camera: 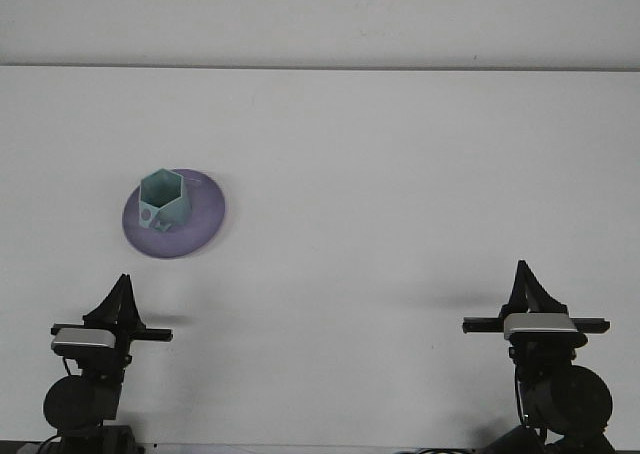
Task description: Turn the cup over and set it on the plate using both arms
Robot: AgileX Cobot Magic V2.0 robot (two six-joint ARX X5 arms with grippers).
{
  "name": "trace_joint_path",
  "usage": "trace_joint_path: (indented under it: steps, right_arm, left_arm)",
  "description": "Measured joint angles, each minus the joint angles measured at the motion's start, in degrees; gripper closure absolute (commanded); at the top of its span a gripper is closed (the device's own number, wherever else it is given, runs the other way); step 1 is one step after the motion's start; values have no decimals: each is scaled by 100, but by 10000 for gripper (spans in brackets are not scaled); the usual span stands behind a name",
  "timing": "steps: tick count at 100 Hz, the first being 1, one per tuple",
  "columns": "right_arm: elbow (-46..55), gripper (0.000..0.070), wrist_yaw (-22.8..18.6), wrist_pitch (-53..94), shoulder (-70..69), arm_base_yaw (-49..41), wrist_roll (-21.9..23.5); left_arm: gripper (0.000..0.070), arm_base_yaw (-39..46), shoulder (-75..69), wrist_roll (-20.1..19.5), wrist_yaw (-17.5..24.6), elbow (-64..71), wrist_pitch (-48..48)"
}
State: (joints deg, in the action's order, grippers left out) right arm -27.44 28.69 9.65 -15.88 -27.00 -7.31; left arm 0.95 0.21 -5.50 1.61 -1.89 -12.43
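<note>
Nearest the camera, my left gripper (122, 286) sat low at the front edge of the table (400, 174), on the near side of the plate (205, 219) and well apart from it. My right gripper (523, 274) sat higher, far off to the plate's right. Each showed only a dark pointed tip above its mount, so I could not tell whether either was released or clenched, though neither was grasping anything, since nothing lay at them. Farther out, on the table's left half, the purple plate lay flat, and the teal cup (163, 202) stood on it, touching it, a little left of the plate's middle. The cup's six-sided mouth faced up and its handle pointed toward me. Beyond the plate the table ran bare to the far wall. From that I judged the flipping and the placing both finished: the cup was upright and rested on the plate, with both arms parked clear of it. I reckoned no further grasp was called for; at most the next move asked me to hold both arms near the front edge, away from the plate, so the cup was not knocked.
</note>
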Motion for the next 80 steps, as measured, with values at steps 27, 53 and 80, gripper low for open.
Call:
trace_joint_path:
  steps: [27,53,80]
  right_arm:
    - [859,699,-1906,-367,343,1073,-127]
    - [2085,699,-3550,-603,1355,2618,-284]
    - [2649,699,-3755,-815,1580,2981,-450]
  left_arm:
    - [686,0,0,0,0,0,0]
    - [686,0,0,0,0,0,0]
    - [686,0,4,0,0,0,-2]
